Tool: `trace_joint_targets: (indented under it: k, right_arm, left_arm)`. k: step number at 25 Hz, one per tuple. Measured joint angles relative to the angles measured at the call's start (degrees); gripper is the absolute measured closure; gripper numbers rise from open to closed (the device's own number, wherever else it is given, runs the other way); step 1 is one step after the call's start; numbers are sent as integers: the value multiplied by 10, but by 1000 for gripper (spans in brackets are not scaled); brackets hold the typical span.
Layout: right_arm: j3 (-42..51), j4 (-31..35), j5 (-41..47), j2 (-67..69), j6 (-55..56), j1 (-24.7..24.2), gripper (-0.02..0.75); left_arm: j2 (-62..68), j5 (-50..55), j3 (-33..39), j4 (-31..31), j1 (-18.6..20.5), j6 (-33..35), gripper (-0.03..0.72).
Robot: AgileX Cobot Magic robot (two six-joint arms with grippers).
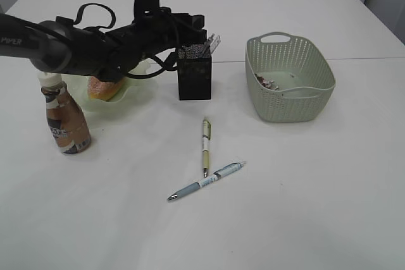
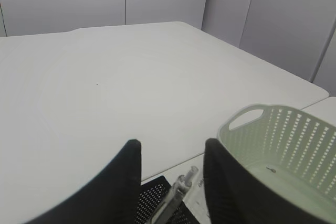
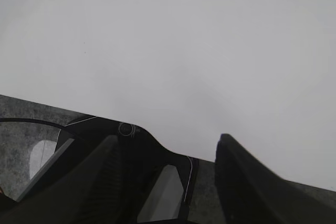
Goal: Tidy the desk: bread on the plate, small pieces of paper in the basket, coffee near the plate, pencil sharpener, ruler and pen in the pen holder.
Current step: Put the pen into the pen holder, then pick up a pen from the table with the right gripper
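The desk is a smooth, matt white tabletop with a faint sheen toward its far edge. The basket is matt grey-green plastic, its walls perforated in a woven-look pattern. The pen holder is black metal mesh, finely holed. The plate looks like pale green translucent glass, glossy at its wavy rim. The coffee is a shiny brown plastic bottle with a dark printed label. The left gripper has matt black fingers
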Motion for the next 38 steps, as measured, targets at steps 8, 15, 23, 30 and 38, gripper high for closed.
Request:
trace_joint_targets:
  k: [8, 15, 23, 30, 38]
  right_arm:
    - [0, 0, 0, 0, 0, 0, 290]
    - [0, 0, -9, 0, 0, 0, 290]
    - [0, 0, -16, 0, 0, 0, 290]
    - [0, 0, -18, 0, 0, 0, 290]
    - [0, 0, -18, 0, 0, 0, 290]
  left_arm:
    - [-1, 11, 0, 0, 0, 0, 395]
    - [-71, 122, 0, 0, 0, 0, 395]
    - [-193, 386, 0, -1, 0, 0, 395]
    - [-293, 575, 0, -25, -9, 18, 442]
    - [-315, 802, 0, -198, -13, 166, 441]
